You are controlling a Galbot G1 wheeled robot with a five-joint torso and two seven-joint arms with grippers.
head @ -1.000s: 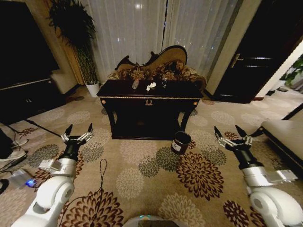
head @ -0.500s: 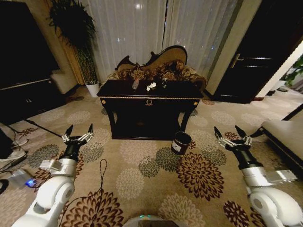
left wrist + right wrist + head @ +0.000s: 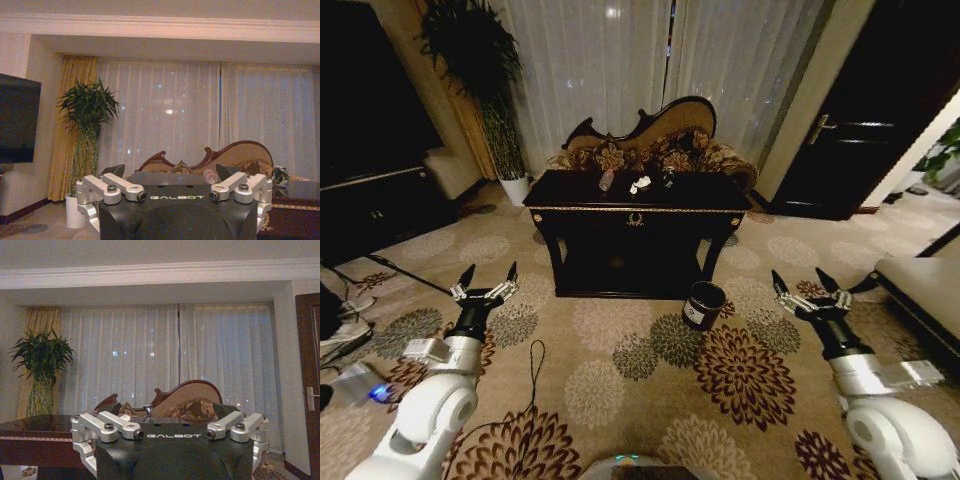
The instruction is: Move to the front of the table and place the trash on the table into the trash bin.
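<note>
The dark table [image 3: 570,190] with gold trim stands ahead across the carpet, in front of a carved sofa. On its top lie the trash pieces: a pinkish bottle [image 3: 606,179], crumpled white paper [image 3: 640,183] and a small dark can [image 3: 667,178]. The trash bin [image 3: 702,304], a dark bucket with a white label, sits on the floor by the table's right front leg. My left gripper [image 3: 487,276] is held low on the left, open and empty. My right gripper [image 3: 810,285] is held low on the right, open and empty. Both are far short of the table.
A potted plant in a white pot [image 3: 515,187] stands left of the table. A black media cabinet [image 3: 380,205] lines the left wall. A cable [image 3: 533,360] lies on the patterned carpet ahead. A low bench [image 3: 920,290] sits at the right, a dark door [image 3: 880,120] behind it.
The whole view has shifted slightly, so the camera has moved a little nearer the table. Both arms keep the same pose, grippers open.
</note>
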